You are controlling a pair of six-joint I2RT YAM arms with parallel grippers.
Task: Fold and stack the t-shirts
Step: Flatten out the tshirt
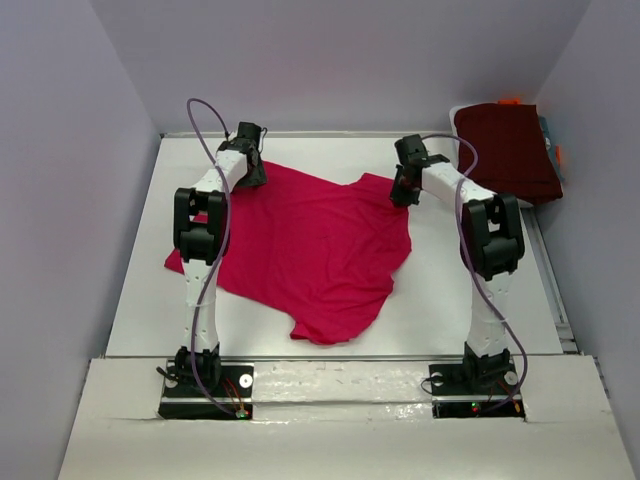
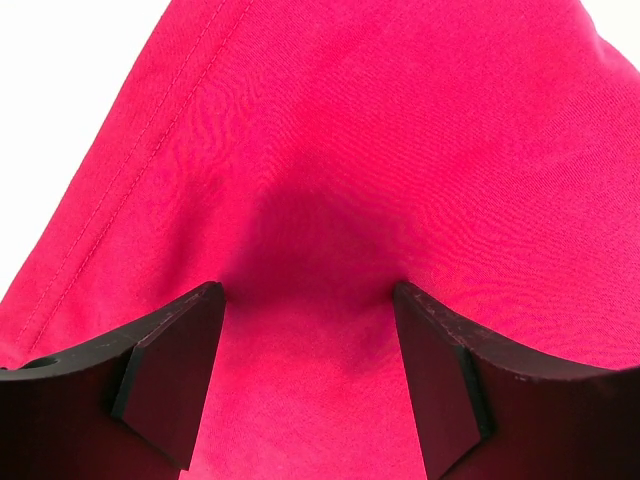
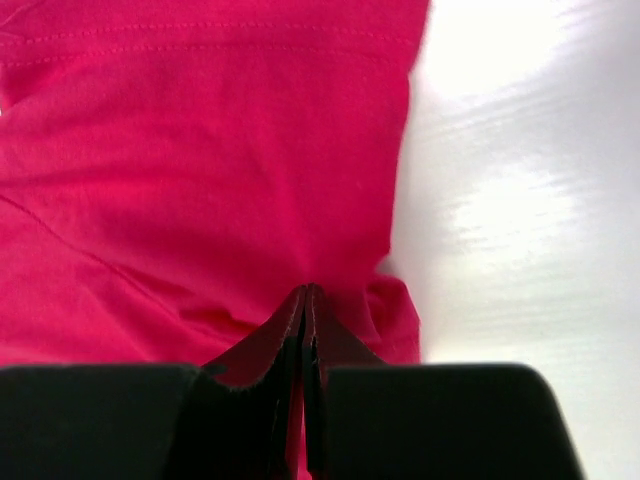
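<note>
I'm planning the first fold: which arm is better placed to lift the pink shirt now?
Left. The right end effector is shut and empty over the pink shirt; the left end effector hangs open over the cloth, gripping nothing.

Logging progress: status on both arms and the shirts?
Left gripper open over pink t-shirt. Right gripper shut above its edge. Maroon t-shirt folded, far right. Nothing blocking.

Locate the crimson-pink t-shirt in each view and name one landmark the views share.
Top external: crimson-pink t-shirt spread across the picture's middle.
Left wrist: it fills most of the frame, below the open left pincer.
Right wrist: it fills the left side; right pincer shut above its edge.
Shared landmark: the white table.
</note>
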